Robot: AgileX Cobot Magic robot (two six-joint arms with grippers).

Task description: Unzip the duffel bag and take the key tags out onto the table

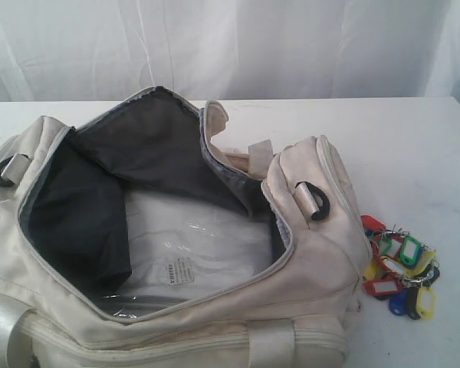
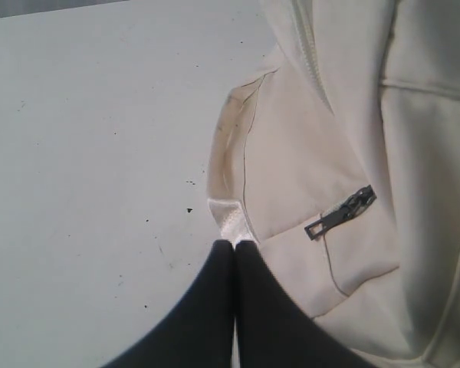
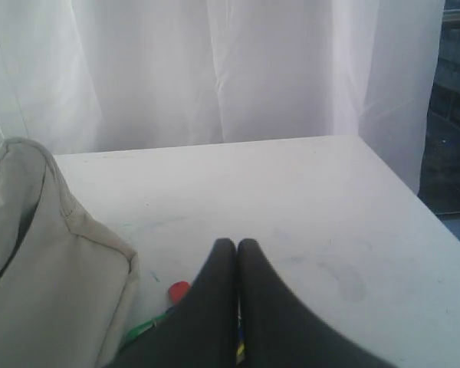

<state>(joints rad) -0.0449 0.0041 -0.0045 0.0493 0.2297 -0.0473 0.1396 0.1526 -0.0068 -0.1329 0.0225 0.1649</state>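
Note:
The cream duffel bag (image 1: 314,253) lies unzipped on the white table (image 1: 414,146), its dark grey lining showing. The key tags (image 1: 399,268), a red, green, yellow and blue bunch, rest on the table against the bag's right end. Neither gripper shows in the exterior view. My left gripper (image 2: 235,244) is shut, its tips right at a glossy webbing handle (image 2: 230,222) on the bag's side (image 2: 307,153). My right gripper (image 3: 236,242) is shut above the table (image 3: 291,192); a red key tag (image 3: 179,291) peeks out beside its fingers, next to the bag (image 3: 38,291).
Inside the bag lies a clear plastic-wrapped white sheet (image 1: 192,253). A grey zipper pull (image 2: 341,213) hangs on an outer pocket. A white curtain (image 1: 230,46) hangs behind the table. The table's far edge (image 3: 445,222) drops off well beyond my right gripper.

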